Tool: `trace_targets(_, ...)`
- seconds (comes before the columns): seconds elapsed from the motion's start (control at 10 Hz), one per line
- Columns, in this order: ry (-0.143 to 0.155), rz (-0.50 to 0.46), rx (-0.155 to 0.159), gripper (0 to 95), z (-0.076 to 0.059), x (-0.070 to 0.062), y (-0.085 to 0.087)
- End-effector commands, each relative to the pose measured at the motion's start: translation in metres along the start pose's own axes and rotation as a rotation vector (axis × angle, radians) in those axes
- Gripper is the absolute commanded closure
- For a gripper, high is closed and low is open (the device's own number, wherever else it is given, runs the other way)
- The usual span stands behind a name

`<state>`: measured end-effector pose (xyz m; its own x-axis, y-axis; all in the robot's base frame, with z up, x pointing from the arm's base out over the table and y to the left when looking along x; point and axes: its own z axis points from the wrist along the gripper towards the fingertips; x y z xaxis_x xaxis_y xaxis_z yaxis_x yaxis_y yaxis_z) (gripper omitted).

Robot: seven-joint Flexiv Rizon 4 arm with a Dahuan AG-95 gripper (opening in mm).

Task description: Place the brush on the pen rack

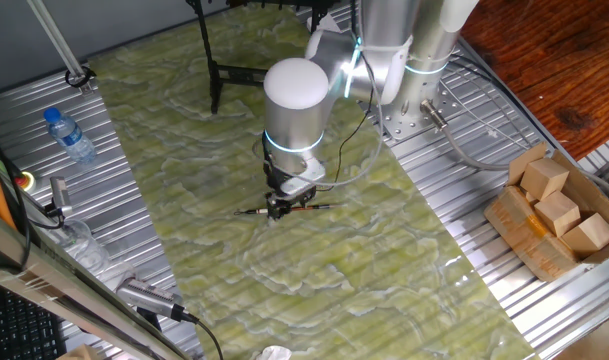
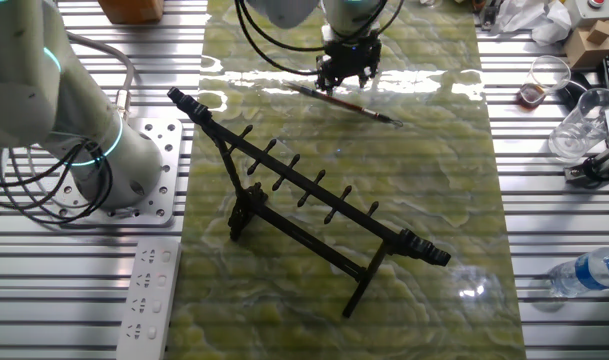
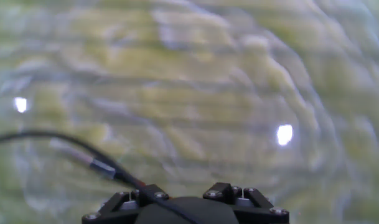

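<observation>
lying flat on the mat, brush (image 1: 287,209) sits below claw (image 1: 282,205) fingers, grip unclear.

A green marbled sheet (image 1: 314,250) covers the middle of the ribbed metal tabletop (image 1: 464,170). At one edge of the tabletop an open cardboard box (image 1: 549,215) holds pale wooden blocks (image 1: 544,180), and across the sheet from it a plastic water bottle (image 1: 69,135) stands on the ribs. In the other fixed view a white power strip (image 2: 149,300) lies on the metal beside the sheet, with clear plastic cups (image 2: 574,130) well apart from it on the far side.
</observation>
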<state>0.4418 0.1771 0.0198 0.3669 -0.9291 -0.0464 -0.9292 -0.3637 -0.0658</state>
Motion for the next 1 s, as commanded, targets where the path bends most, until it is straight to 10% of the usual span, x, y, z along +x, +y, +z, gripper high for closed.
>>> trace_targets(0.1, -0.041, -0.502, -0.001, 38.0, 0.018, -0.011, 0.001)
trace_targets(0.3, -0.052, -0.470, -0.021, 38.0, 0.015, -0.011, 0.004)
trace_targets(0.4, -0.045, -0.394, -0.092, 57.0, 0.006, -0.012, 0.006)
trace_targets(0.5, -0.002, -0.343, -0.135, 57.0, -0.004, -0.016, 0.007)
trace_targets(0.6, 0.038, -0.324, -0.157, 76.0, -0.015, -0.021, 0.008)
trace_targets(0.9, 0.021, -0.250, -0.179, 76.0, -0.016, -0.022, 0.008)
trace_targets(1.0, 0.028, -0.230, -0.210, 57.0, -0.016, -0.022, 0.008)
